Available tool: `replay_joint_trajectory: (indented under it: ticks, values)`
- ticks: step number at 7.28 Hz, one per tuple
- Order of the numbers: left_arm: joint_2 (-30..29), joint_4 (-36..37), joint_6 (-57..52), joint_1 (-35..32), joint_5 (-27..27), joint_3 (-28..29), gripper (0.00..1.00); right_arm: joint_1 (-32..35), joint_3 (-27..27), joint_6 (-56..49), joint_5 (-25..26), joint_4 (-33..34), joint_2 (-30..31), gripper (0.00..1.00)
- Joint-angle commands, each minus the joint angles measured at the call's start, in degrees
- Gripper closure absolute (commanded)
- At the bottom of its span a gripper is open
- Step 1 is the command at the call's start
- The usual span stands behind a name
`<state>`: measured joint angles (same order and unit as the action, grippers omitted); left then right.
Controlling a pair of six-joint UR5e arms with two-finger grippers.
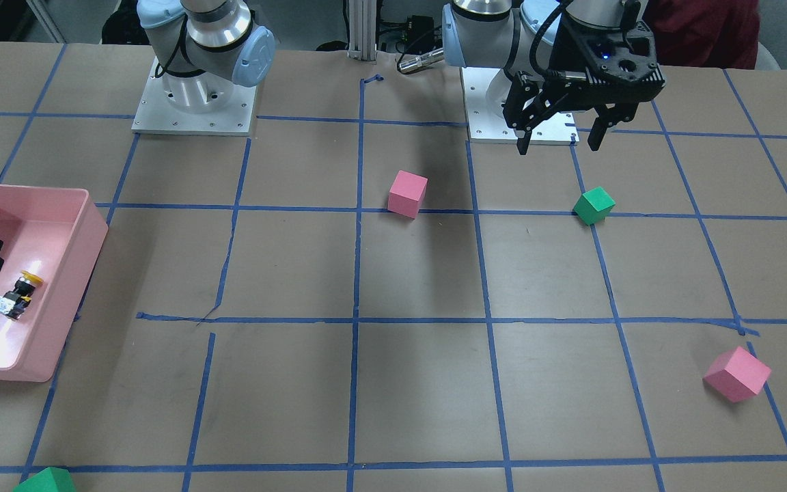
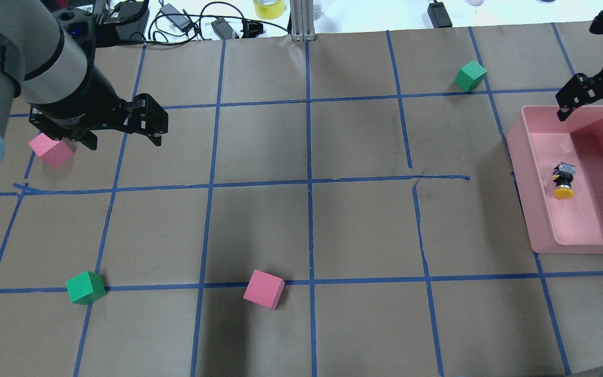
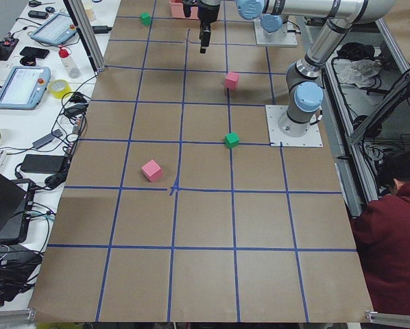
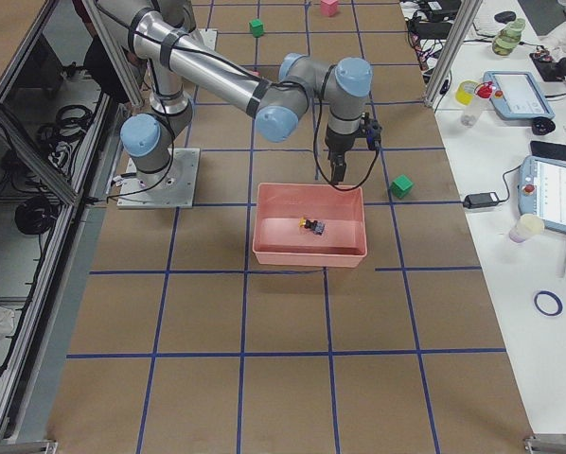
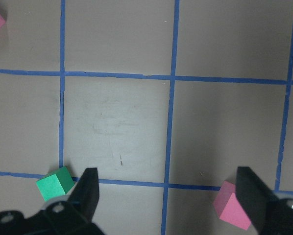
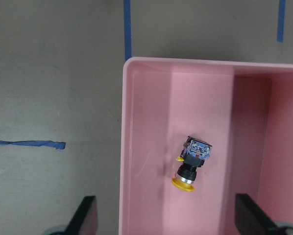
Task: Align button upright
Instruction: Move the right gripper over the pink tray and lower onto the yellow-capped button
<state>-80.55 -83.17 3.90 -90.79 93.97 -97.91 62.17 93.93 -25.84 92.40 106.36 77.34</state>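
The button (image 2: 563, 180) lies on its side inside the pink tray (image 2: 521, 173), yellow cap towards the robot and contact block away from it. It also shows in the right wrist view (image 6: 190, 166) and the front view (image 1: 18, 294). My right gripper (image 2: 592, 107) is open and empty, above the tray and clear of the button. In the right wrist view the gripper (image 6: 166, 220) has its fingers wide apart, with the button below and ahead of them. My left gripper (image 2: 123, 139) is open and empty above the table at the far left.
A pink cube (image 2: 50, 149) sits just beside the left gripper. A green cube (image 2: 86, 287) and a second pink cube (image 2: 264, 289) lie nearer the robot. Another green cube (image 2: 470, 76) lies left of the tray's far end. Blue tape lines grid the brown table.
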Motion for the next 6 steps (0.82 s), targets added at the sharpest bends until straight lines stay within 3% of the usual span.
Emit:
replay_joint_trajectory:
  ticks: [1,6]
  values:
    - [0.04,-0.06,-0.03,0.00,0.07,0.00,0.00,-2.14,3.88,0.00,0.15,3.76,-1.30,0.00]
    - [0.13,-0.15,-0.12,0.00,0.25,0.00,0.00,-5.57,5.03,0.00,0.15,7.37,-5.35,0.00]
